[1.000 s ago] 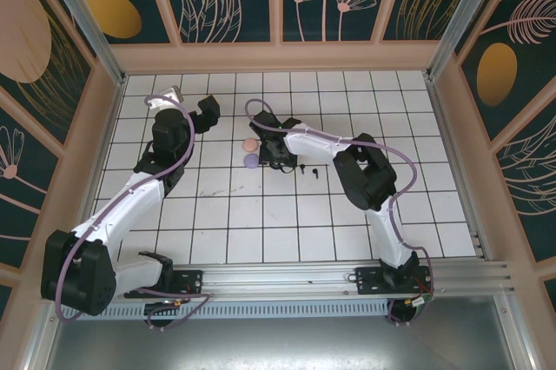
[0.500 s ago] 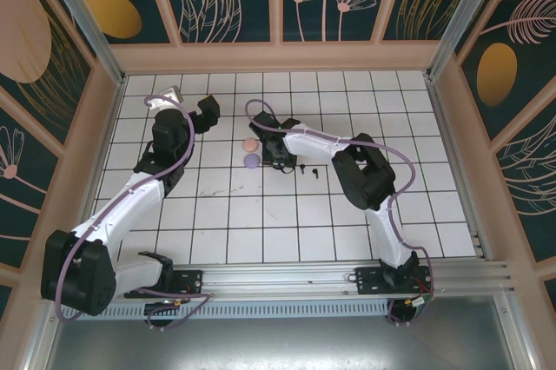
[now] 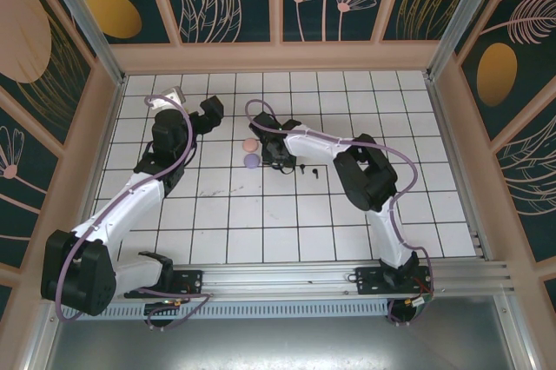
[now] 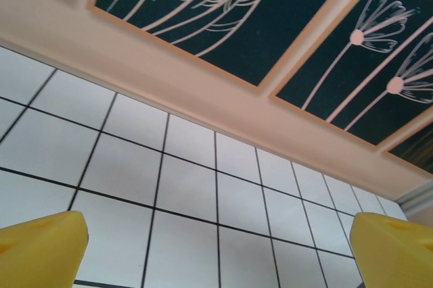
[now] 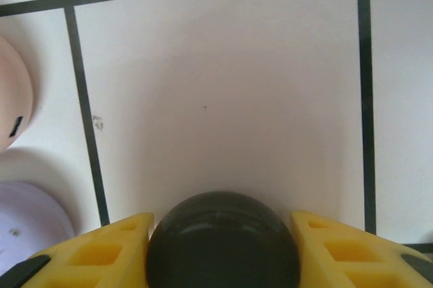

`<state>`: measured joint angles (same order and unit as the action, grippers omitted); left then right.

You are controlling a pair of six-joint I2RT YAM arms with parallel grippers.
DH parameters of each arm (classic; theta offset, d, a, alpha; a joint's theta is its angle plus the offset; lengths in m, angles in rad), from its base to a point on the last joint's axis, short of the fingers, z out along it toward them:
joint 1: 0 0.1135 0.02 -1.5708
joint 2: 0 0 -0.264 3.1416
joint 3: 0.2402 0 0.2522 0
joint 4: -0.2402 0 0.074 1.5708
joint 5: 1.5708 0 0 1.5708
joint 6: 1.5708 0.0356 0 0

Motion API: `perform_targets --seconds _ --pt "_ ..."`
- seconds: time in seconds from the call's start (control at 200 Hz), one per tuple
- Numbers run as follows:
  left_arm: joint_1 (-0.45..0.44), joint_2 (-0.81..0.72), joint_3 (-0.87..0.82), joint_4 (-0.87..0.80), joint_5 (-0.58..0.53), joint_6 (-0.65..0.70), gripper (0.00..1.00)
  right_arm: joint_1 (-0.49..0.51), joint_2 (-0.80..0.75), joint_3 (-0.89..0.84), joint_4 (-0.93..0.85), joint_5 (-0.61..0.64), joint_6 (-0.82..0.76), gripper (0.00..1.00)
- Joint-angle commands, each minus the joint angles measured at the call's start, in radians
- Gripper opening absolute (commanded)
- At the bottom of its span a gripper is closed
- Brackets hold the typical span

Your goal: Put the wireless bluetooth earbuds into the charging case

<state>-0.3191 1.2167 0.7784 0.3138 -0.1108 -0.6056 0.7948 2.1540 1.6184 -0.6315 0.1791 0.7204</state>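
In the right wrist view a round black charging case sits on the white tiles between my yellow fingers. Both fingers press against its sides, so the right gripper is shut on it. From above, this gripper is low over the tiles at mid-table. A pink case and a lilac case lie just left of it, closed. Two tiny black earbuds lie on the tiles to its right. The left gripper hovers at the back left, open, with nothing between its fingertips.
The pink case and lilac case sit close to the right gripper's left finger. A beige back wall rim runs just beyond the left gripper. Patterned walls enclose the tiled table on three sides.
The right gripper's jaws have narrowed onto the black case. The left gripper has shifted slightly to the right near the back wall.
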Motion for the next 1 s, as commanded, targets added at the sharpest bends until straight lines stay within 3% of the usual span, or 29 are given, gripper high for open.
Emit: perform_targets --seconds 0.0,0.155,0.621,0.776,0.996 --pt "0.002 0.004 -0.033 0.103 0.126 0.009 0.98 0.002 -0.114 -0.028 0.033 -0.001 0.009 0.32" --pt "0.002 0.006 -0.092 0.248 0.282 0.008 0.98 -0.03 -0.2 -0.063 0.075 -0.035 0.006 0.32" --pt "0.0 0.107 -0.239 0.633 0.586 -0.11 0.99 -0.127 -0.317 -0.054 0.164 -0.15 0.06 0.32" --pt "-0.01 0.123 -0.277 0.702 0.577 -0.134 0.99 -0.141 -0.336 -0.052 0.207 -0.161 0.124 0.32" --pt "-0.063 0.152 -0.338 0.793 0.459 -0.155 0.98 -0.143 -0.357 -0.088 0.292 -0.226 0.246 0.32"
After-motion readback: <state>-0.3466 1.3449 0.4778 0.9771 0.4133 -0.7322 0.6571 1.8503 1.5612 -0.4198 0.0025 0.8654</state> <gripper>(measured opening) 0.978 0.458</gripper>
